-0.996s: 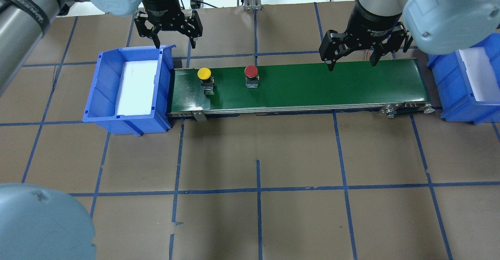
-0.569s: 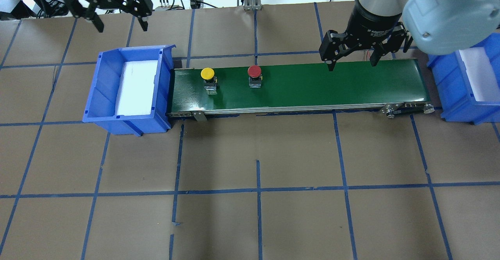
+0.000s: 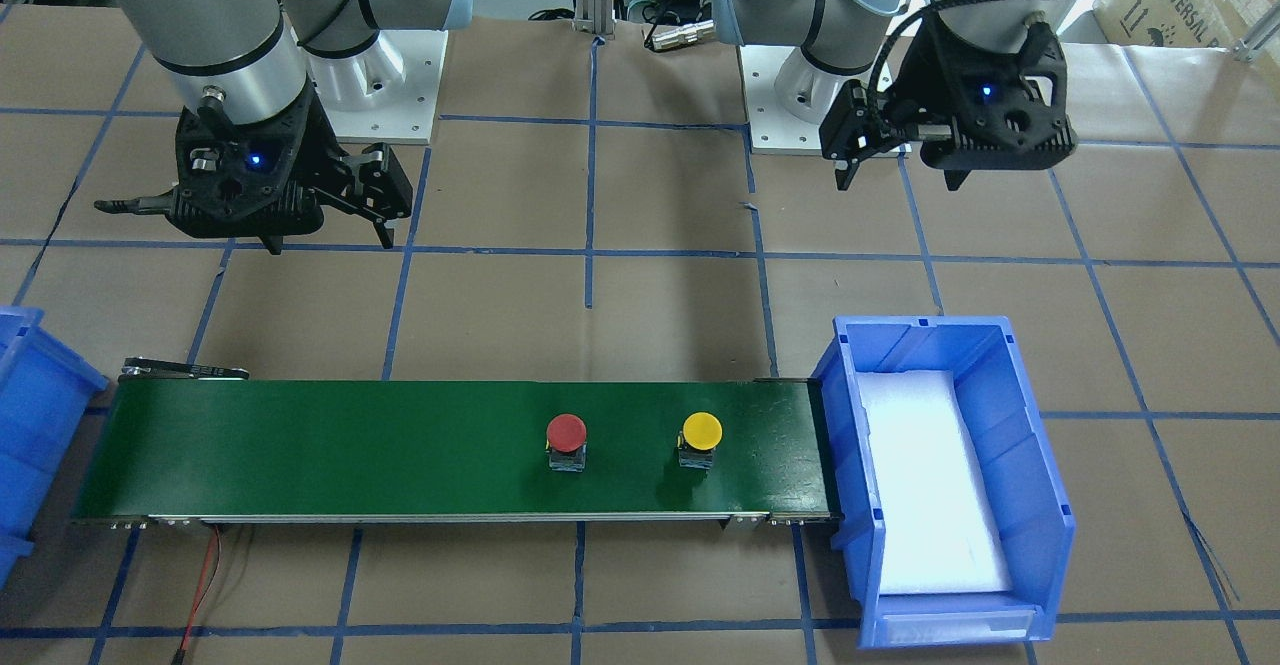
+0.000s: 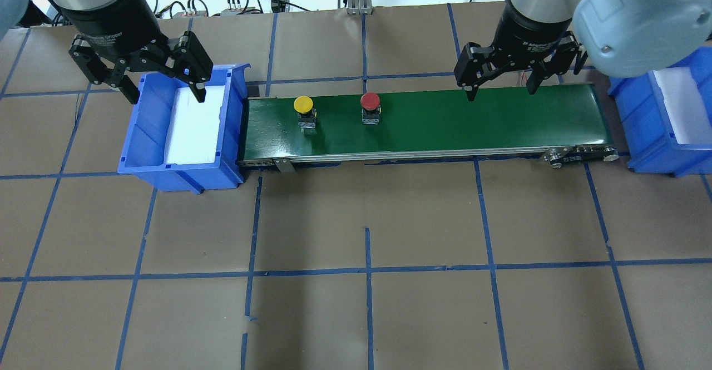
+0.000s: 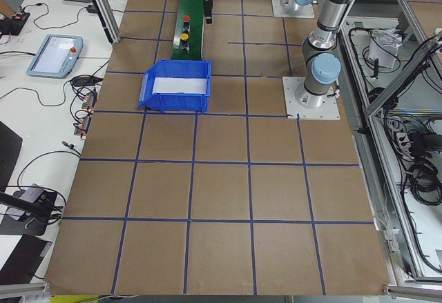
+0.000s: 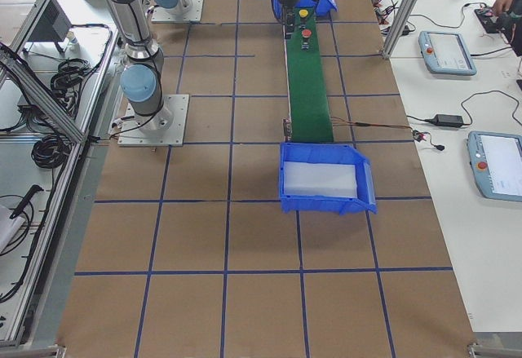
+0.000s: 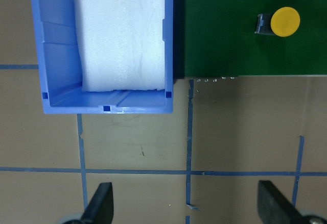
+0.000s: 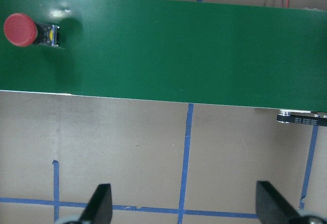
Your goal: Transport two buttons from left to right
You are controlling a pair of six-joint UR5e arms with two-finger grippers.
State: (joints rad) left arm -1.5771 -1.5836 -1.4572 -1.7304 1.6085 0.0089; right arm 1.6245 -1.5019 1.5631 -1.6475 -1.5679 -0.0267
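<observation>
The yellow button [image 4: 303, 104] and the red button [image 4: 370, 101] stand upright on the green conveyor belt [image 4: 445, 125], the yellow one nearer the left blue bin [image 4: 146, 122]. They also show from across the table as the yellow button [image 3: 702, 432] and the red button [image 3: 566, 432]. My left gripper [image 4: 167, 93] hangs open and empty in the air by that bin's edge. In its wrist view the yellow button [image 7: 284, 21] sits at the top right. My right gripper [image 4: 500, 90] is open and empty above the brown paper in front of the belt, right of the red button [image 8: 19, 29].
White foam lines the left bin. A second blue bin [image 4: 645, 131] with white foam sits past the belt's right end. Brown table paper with blue tape lines surrounds the belt. Cables lie behind the table. Side views show tablets and a person's hand at the edges.
Both buttons have ridden rightwards along the belt. My left arm swung out to the left and rose higher beside the left bin. The right gripper has not moved.
</observation>
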